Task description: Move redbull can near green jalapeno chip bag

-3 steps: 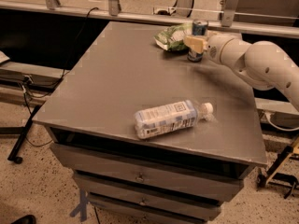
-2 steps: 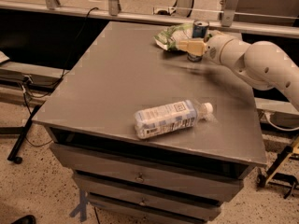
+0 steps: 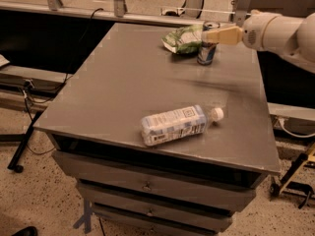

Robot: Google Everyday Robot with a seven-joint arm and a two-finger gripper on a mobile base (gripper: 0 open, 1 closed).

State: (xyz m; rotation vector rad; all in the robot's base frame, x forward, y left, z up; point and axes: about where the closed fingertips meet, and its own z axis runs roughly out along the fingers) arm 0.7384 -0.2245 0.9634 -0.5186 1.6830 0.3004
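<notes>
The redbull can [image 3: 207,53], slim, blue and silver, stands upright on the grey table [image 3: 133,82] at its far right. It is right next to the green jalapeno chip bag [image 3: 183,38], which lies crumpled just to its left. My gripper [image 3: 215,35], tan-tipped on a white arm [image 3: 280,31], reaches in from the right and crosses the can's upper part. The can's lower body and silver top show below and above it. I cannot tell whether the gripper touches the can.
A clear plastic bottle [image 3: 177,124] with a white label lies on its side near the table's front edge, cap pointing right. Drawers sit below the tabletop. Metal frame posts and cables stand behind the table, and a stand base is at the lower right.
The gripper has risen and drawn slightly right. It was low in front of the can beside the bag; now the can's lower body shows. Can and bag have not moved.
</notes>
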